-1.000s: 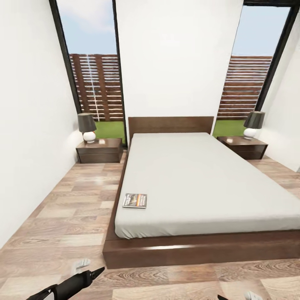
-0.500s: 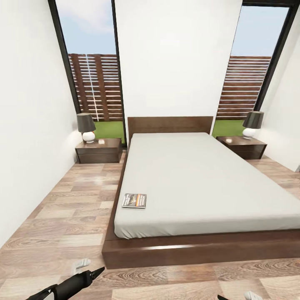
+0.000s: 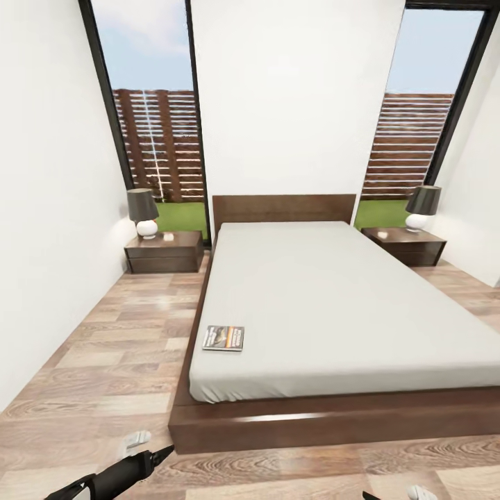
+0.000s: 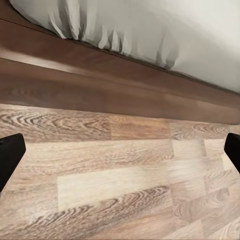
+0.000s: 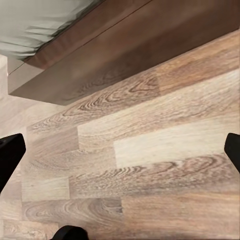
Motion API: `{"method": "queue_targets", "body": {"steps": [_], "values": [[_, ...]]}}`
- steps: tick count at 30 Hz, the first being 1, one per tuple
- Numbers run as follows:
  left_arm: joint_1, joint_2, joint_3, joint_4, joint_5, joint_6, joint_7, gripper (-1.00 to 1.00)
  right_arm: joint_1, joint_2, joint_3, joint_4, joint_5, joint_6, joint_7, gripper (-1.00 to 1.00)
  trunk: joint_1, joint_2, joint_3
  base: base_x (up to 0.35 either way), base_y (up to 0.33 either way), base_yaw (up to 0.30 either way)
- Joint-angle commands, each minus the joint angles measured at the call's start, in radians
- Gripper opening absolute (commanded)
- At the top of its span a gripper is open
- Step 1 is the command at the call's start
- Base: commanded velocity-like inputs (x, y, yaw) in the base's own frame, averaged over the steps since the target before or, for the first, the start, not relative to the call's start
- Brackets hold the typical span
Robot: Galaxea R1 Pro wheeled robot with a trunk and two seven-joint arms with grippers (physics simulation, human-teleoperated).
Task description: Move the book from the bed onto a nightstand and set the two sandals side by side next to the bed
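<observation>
The book (image 3: 223, 338), dark with an orange band, lies flat on the grey mattress of the bed (image 3: 333, 305), near its front left corner. One nightstand (image 3: 165, 252) stands left of the headboard and another nightstand (image 3: 405, 246) right of it, each with a lamp on top. The two sandals are out of view. My left gripper (image 4: 120, 150) is open, hanging over the wood floor just in front of the bed's dark frame. My right gripper (image 5: 120, 150) is also open over the floor, by a corner of the frame. Both hold nothing.
White walls close in on both sides, with a wide strip of plank floor (image 3: 118, 347) between the left wall and the bed. Tall dark-framed windows (image 3: 149, 111) stand behind each nightstand. A lamp (image 3: 143, 212) takes up part of the left nightstand's top.
The whole head view has shifted slightly, so the camera has moved a little. The book lies where it was and both arms keep their pose.
</observation>
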Motion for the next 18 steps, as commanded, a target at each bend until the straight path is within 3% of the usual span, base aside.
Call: {"method": "queue_targets", "body": {"steps": [1,8,15,18], "values": [[-0.001,0.000,-0.003,0.001,0.002,-0.005,-0.002,1.00,-0.001,0.000,0.008,0.001,-0.006,-0.004,0.003,1.00,0.000,0.000,-0.001,0.273,0.000,0.000],[-0.001,0.000,-0.003,0.001,0.002,-0.005,-0.002,1.00,-0.001,0.000,0.008,0.001,-0.006,-0.004,0.003,1.00,0.000,0.000,-0.001,0.258,0.000,0.000],[-0.001,0.000,-0.003,0.000,0.002,-0.004,-0.005,1.00,-0.001,-0.001,0.008,0.001,-0.006,-0.004,0.003,1.00,0.000,0.000,-0.001,0.039,0.000,0.000],[-0.001,0.000,-0.004,0.000,0.002,-0.001,-0.005,1.00,-0.001,-0.001,0.008,0.001,-0.006,-0.004,0.003,1.00,-0.011,0.021,0.008,0.001,0.000,0.000]]}}
